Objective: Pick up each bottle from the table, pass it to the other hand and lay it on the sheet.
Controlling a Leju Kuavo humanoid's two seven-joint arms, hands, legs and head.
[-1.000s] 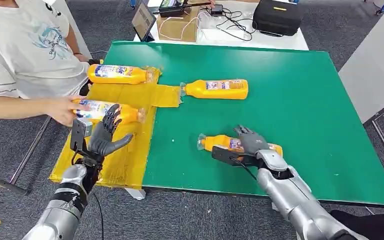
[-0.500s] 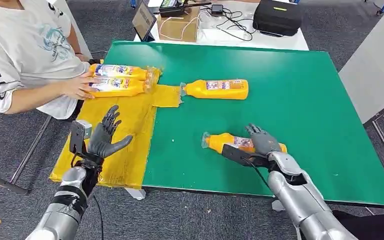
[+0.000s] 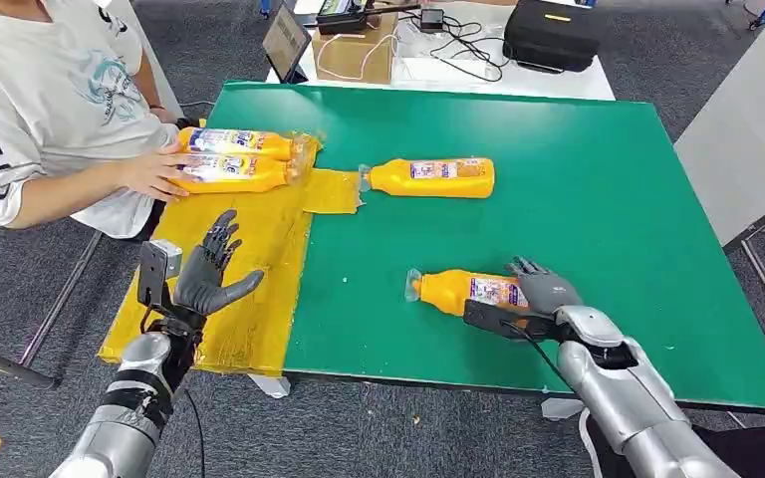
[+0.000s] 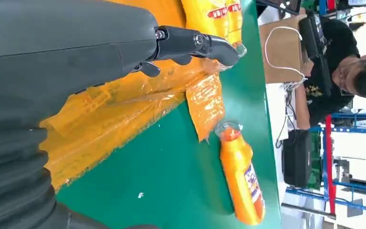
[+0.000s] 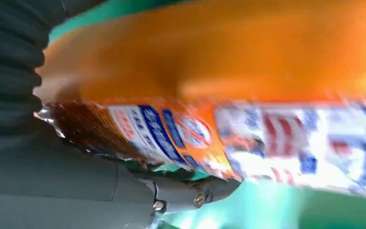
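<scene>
An orange bottle (image 3: pixel 458 291) lies near the table's front edge, cap pointing left. My right hand (image 3: pixel 543 294) grips its base end; in the right wrist view the bottle (image 5: pixel 219 71) sits close against the palm with the thumb (image 5: pixel 171 195) under it. My left hand (image 3: pixel 209 274) hovers open over the yellow sheet (image 3: pixel 259 319), fingers spread and holding nothing. A second orange bottle (image 3: pixel 433 177) lies farther back on the green table (image 3: pixel 598 199), also seen in the left wrist view (image 4: pixel 242 179). Two bottles (image 3: pixel 234 142) (image 3: pixel 229 172) lie side by side at the sheet's far end.
A person in a white shirt stands at the left with a hand (image 3: pixel 154 171) resting on the two bottles on the sheet. Behind the table stand a cardboard box (image 3: pixel 354 50), cables and a black case (image 3: pixel 553 35). A white panel (image 3: pixel 747 129) rises at the right.
My right hand and its bottle have slid to the right along the table's front. The person moved one bottle from mid-sheet to the far end beside the other. My left hand held still.
</scene>
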